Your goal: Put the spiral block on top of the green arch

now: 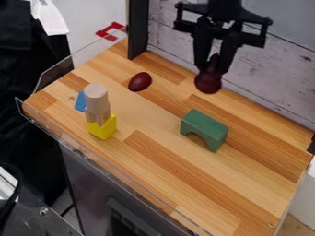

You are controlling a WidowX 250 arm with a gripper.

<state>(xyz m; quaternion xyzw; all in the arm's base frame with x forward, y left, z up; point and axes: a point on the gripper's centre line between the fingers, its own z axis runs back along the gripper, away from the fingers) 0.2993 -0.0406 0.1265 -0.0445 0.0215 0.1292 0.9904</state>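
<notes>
Camera view: the pincer [212, 70] is hanging down from the top edge of the view, over the wall side of the counter [166, 184], and is clamping the spiral block [208, 82], dark red and bulb-shaped, narrow end up between its fingers, wide round end pointing down. The green arch [205, 127] is standing upright on the right half of the counter, apart from the spiral block, its opening facing the lower-left edge. A dark red egg-shaped block [140, 81] is lying toward the upper-left end, well apart from the arch. Near the left corner, a pale wooden cylinder [96, 96] is standing upright above a yellow block [103, 127]; how the pieces are joining in between is hard to tell. A blue block [80, 101] is showing partly, just behind the cylinder. A clear panel [55, 75] is running along the upper-left edge, and a black post [137, 30] is rising by the top corner.
</notes>
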